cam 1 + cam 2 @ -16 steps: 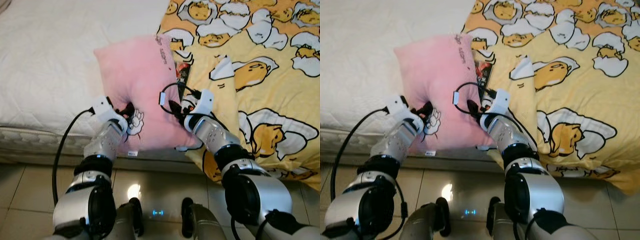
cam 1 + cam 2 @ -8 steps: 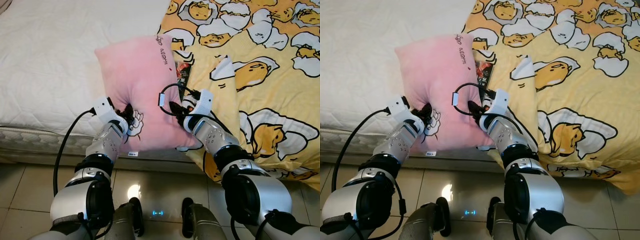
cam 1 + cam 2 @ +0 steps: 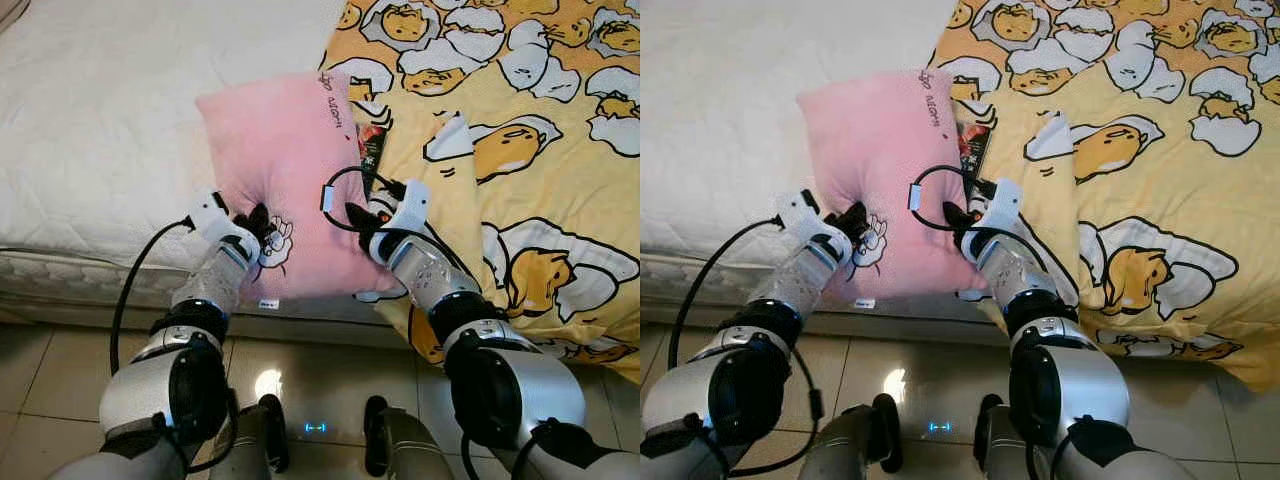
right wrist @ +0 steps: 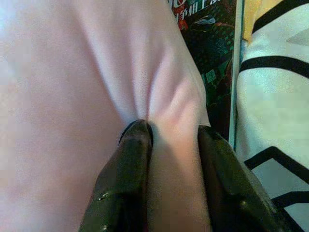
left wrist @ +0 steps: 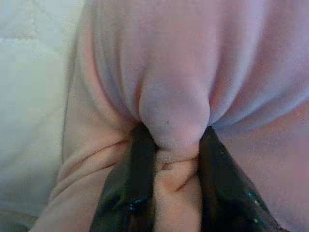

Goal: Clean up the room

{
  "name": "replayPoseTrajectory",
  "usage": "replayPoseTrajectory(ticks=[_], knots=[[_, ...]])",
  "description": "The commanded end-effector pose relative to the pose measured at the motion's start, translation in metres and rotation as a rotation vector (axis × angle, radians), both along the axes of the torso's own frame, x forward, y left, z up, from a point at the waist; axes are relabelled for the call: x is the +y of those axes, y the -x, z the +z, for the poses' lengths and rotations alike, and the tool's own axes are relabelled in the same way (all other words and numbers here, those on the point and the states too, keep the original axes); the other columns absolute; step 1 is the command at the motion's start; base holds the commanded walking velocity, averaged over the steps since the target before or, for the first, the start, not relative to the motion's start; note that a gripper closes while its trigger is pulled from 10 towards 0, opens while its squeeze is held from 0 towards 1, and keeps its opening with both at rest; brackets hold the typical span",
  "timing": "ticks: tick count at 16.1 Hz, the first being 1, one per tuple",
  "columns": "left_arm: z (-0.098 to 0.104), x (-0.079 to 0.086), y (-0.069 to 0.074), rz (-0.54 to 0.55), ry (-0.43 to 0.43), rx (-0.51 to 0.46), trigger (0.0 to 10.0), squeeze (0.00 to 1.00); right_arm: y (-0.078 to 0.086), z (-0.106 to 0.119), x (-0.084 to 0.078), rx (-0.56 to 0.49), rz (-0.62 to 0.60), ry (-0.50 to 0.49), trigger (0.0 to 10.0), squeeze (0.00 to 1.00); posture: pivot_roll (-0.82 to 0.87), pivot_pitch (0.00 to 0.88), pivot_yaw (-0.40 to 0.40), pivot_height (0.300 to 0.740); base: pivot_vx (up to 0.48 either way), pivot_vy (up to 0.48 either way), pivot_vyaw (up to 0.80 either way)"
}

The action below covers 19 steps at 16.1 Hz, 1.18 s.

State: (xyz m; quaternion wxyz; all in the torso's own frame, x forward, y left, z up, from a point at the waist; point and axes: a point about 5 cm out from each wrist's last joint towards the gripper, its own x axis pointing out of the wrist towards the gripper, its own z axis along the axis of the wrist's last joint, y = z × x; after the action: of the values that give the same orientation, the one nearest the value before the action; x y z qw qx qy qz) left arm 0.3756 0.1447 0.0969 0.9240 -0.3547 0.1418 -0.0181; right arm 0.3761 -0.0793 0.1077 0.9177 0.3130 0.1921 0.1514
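Pink pillow (image 3: 290, 170) pinched by left gripper (image 5: 169, 145) and right gripper (image 4: 169, 133), booklet (image 3: 370, 145) half-hidden.

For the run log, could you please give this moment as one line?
left gripper: shut on pink pillow | right gripper: shut on pink pillow | pillow on bed edge

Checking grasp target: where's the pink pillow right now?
In the left eye view the pink pillow lies at the bed's near edge, between the white mattress and yellow egg-print blanket, pinched by left claw and right claw.
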Motion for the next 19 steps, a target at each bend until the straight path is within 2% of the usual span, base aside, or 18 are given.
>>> replayPoseTrajectory(ticks=[1, 4, 8, 11, 17, 19], knots=[[-0.002, -0.015, 0.001, -0.064, -0.004, 0.011, 0.0, 0.0, 0.006, -0.01, 0.007, 0.046, 0.031, -0.017, 0.0, 0.0, -0.14, 0.183, -0.006, 0.727, 0.0, 0.0, 0.0], [0.0, -0.016, -0.001, -0.089, -0.073, -0.003, 0.0, 0.0, 0.005, -0.01, 0.003, 0.041, 0.017, -0.013, 0.0, 0.0, -0.13, 0.163, -0.005, 0.727, 0.0, 0.0, 0.0], [0.002, -0.018, -0.002, -0.107, -0.112, -0.012, 0.0, 0.0, 0.003, -0.007, 0.0, 0.022, 0.006, -0.002, 0.0, 0.0, -0.14, 0.124, 0.007, 0.727, 0.0, 0.0, 0.0], [0.005, -0.021, -0.004, -0.108, -0.078, -0.016, 0.0, 0.0, 0.003, -0.007, 0.0, 0.016, 0.013, 0.012, 0.0, 0.0, -0.13, 0.106, 0.007, 0.727, 0.0, 0.0, 0.0], [0.005, -0.019, -0.004, -0.106, -0.1, -0.021, 0.0, 0.0, 0.004, -0.01, 0.0, 0.026, 0.012, 0.022, 0.0, 0.0, -0.13, 0.099, 0.009, 0.727, 0.0, 0.0, 0.0], [0.029, -0.019, -0.013, -0.156, -0.322, -0.152, 0.0, 0.0, -0.003, 0.002, -0.006, -0.067, -0.014, 0.098, 0.0, 0.0, -0.14, 0.097, 0.034, 0.727, 0.0, 0.0, 0.0]])
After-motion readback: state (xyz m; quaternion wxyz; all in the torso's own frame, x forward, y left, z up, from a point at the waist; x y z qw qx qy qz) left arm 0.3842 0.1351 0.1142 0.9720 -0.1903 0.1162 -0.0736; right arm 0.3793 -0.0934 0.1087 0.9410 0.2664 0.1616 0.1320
